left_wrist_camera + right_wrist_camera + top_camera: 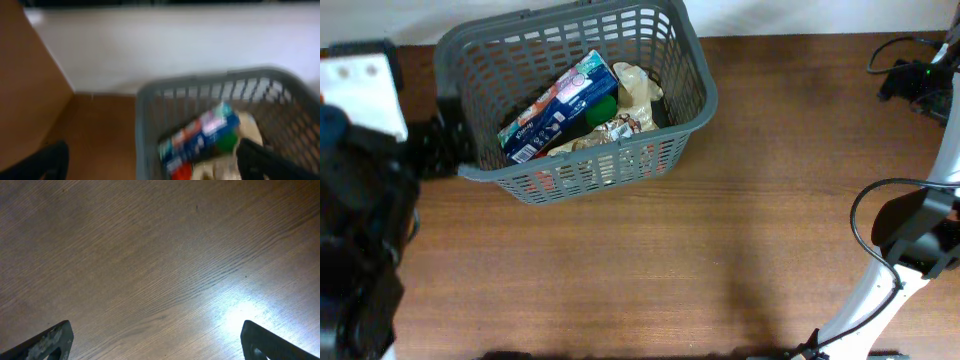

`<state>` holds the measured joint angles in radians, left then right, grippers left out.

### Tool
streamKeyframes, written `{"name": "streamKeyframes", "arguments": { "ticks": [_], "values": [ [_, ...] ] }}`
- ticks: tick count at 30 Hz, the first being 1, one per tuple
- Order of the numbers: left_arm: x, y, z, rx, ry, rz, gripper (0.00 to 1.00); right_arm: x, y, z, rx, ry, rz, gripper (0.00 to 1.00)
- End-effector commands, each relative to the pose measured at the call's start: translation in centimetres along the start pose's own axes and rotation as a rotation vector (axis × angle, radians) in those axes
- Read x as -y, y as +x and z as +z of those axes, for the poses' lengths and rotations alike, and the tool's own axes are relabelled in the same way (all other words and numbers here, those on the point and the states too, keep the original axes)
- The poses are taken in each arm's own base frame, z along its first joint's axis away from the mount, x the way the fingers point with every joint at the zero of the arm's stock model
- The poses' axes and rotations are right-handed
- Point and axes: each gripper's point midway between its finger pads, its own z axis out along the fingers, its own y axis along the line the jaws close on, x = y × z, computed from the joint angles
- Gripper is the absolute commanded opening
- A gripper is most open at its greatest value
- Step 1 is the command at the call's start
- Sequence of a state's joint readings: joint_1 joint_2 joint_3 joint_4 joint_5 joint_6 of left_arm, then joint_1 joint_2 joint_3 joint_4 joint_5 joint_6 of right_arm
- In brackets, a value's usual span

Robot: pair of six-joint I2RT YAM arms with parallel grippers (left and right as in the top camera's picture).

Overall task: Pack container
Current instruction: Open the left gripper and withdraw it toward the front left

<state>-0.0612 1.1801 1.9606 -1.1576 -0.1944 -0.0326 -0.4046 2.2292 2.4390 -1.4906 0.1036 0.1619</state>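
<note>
While both arms hang over the table [670,260], the basket [694,72] sits on the wood near the 11 o'clock part of the top view. It stands flat with its open side up.

Inside it a blue box [558,107] lies slanted, one end toward 8 o'clock and the other toward 2 o'clock. A green thing [604,106] peeks out at the box's 4 o'clock side. A crinkly bag [636,85] lies at the box's 3 o'clock side, near the basket wall.

The left gripper [152,155] is at the basket's 9 o'clock side. Its picture is blurry. Its fingers [47,162] are spread wide, one in each bottom corner of its view. They hold nothing. The basket's near corner shows between them, but I cannot tell if they touch it.

The right gripper [155,340] is far from the basket, toward 2 o'clock of the top view. Its fingers [50,340] are spread wide too. They hold nothing and only bare wood shows between them.
</note>
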Motion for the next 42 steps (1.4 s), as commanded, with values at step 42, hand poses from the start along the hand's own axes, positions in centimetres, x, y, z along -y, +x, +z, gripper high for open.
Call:
{"name": "streamKeyframes", "arguments": {
  "ticks": [42],
  "values": [
    [3.8,25.4,-17.8,-0.303,0.42,-0.271,0.99,0.1,0.0,0.2,-0.003,0.003,0.013,0.99]
  ]
}}
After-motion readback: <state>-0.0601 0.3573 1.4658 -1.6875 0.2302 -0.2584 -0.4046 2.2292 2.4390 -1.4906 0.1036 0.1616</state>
